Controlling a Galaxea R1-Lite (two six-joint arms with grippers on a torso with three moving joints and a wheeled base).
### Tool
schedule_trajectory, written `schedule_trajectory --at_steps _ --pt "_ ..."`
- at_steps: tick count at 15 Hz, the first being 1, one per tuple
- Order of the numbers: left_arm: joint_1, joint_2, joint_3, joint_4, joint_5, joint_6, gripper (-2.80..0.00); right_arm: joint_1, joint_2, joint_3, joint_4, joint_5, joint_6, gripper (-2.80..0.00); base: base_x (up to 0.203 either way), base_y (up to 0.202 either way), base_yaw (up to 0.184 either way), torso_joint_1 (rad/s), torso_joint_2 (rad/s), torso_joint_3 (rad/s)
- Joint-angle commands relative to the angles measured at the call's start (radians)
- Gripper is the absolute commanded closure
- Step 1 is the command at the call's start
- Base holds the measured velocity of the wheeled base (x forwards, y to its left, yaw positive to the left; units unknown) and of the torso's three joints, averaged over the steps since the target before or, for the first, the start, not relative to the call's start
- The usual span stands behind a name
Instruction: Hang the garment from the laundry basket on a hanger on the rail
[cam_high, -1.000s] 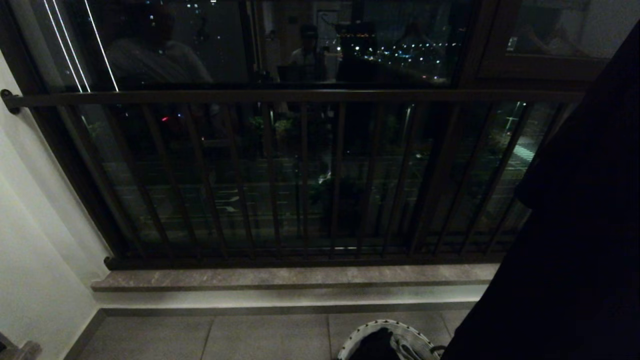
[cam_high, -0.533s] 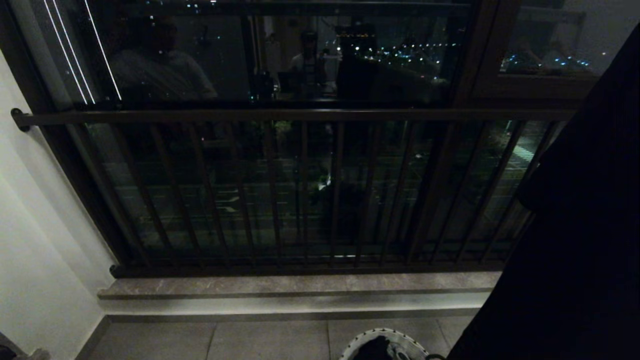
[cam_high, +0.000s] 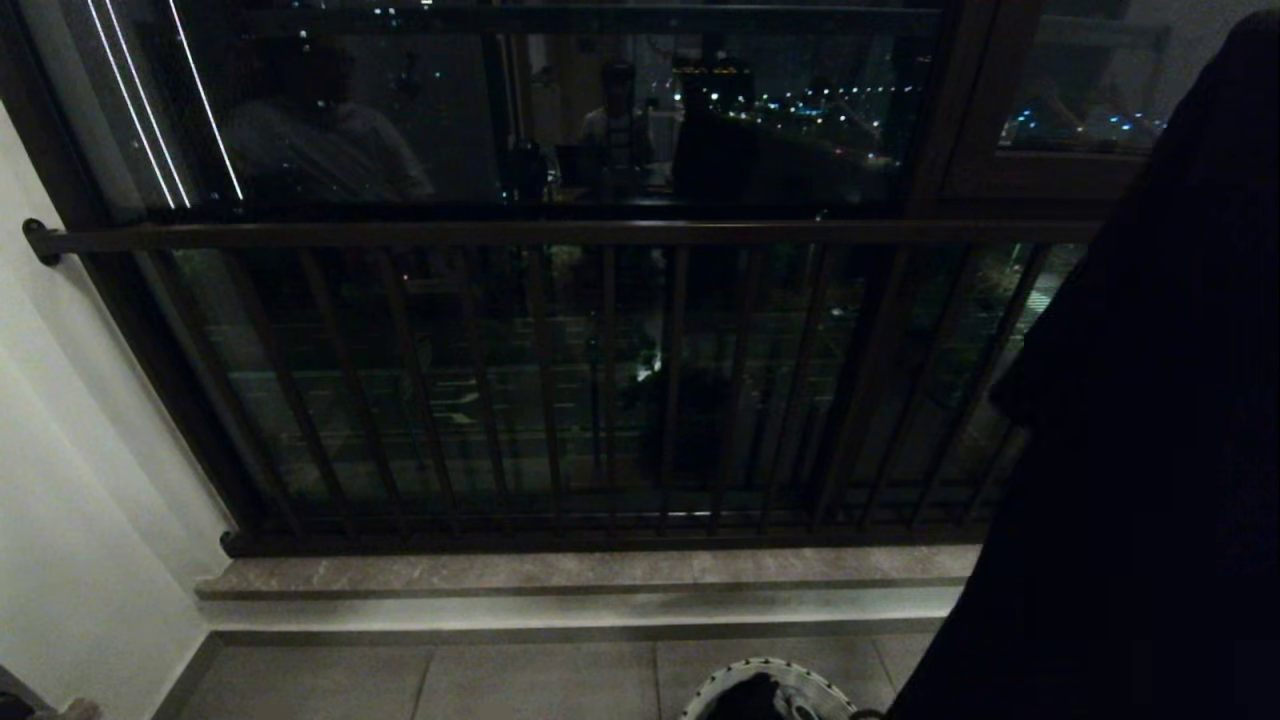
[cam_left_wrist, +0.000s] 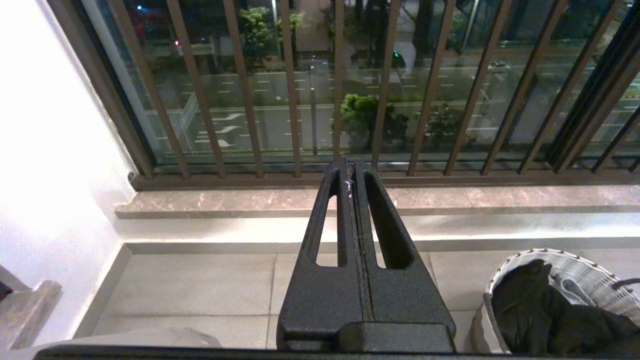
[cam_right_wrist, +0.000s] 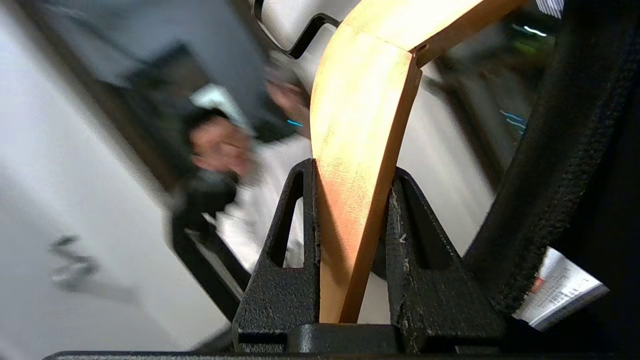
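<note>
Clamping a wooden hanger (cam_right_wrist: 360, 150) between its fingers, right gripper (cam_right_wrist: 352, 185) carries what looks like the dark garment (cam_high: 1130, 430) draped on it, well above the laundry basket (cam_high: 735, 672); cloth may slide off if tilted; left gripper (cam_left_wrist: 351, 170) closed, empty

cut off: round pale mesh-rimmed laundry basket (cam_high: 770, 690) by the head view's bottom edge | hidden: balustrade's right end behind hanging black garment (cam_high: 1150, 400) | blurred: person (cam_right_wrist: 220, 150) beyond pale wooden hanger (cam_right_wrist: 355, 150); details unreadable
</note>
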Motion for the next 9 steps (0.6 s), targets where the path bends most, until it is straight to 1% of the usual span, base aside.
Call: schedule_trajectory --at_steps 1,2,3,4,5,7,9 --pt "0.000 0.001 0.002 -0.001 0.000 -0.001 0.00 0.019 0.112 0.033 -0.331 0.005 0.110 0.00 0.000 0.000 0.000 0.000 0.00 0.000" --pt "0.000 0.001 0.002 -0.001 0.000 -0.001 0.00 0.042 0.188 0.047 -0.494 0.004 0.190 0.00 0.000 0.000 0.000 0.000 0.00 0.000" --pt "0.000 0.001 0.002 -0.001 0.000 -0.001 0.00 0.061 0.261 0.059 -0.624 0.004 0.248 0.00 0.000 0.000 0.000 0.000 0.00 0.000" --pt "0.000 0.001 0.002 -0.001 0.000 -0.001 0.00 0.084 0.326 0.067 -0.680 0.006 0.291 0.00 0.000 0.000 0.000 0.000 0.00 0.000" --pt "0.000 0.001 0.002 -0.001 0.000 -0.001 0.00 0.104 0.375 0.068 -0.700 0.007 0.307 0.00 0.000 0.000 0.000 0.000 0.00 0.000" --pt "0.000 0.001 0.002 -0.001 0.000 -0.001 0.00 0.146 0.461 0.032 -0.720 0.018 0.301 0.00 0.000 0.000 0.000 0.000 0.00 0.000" --pt "0.000 0.001 0.002 -0.001 0.000 -0.001 0.00 0.188 0.499 0.003 -0.724 0.020 0.295 0.00 0.000 0.000 0.000 0.000 0.00 0.000"
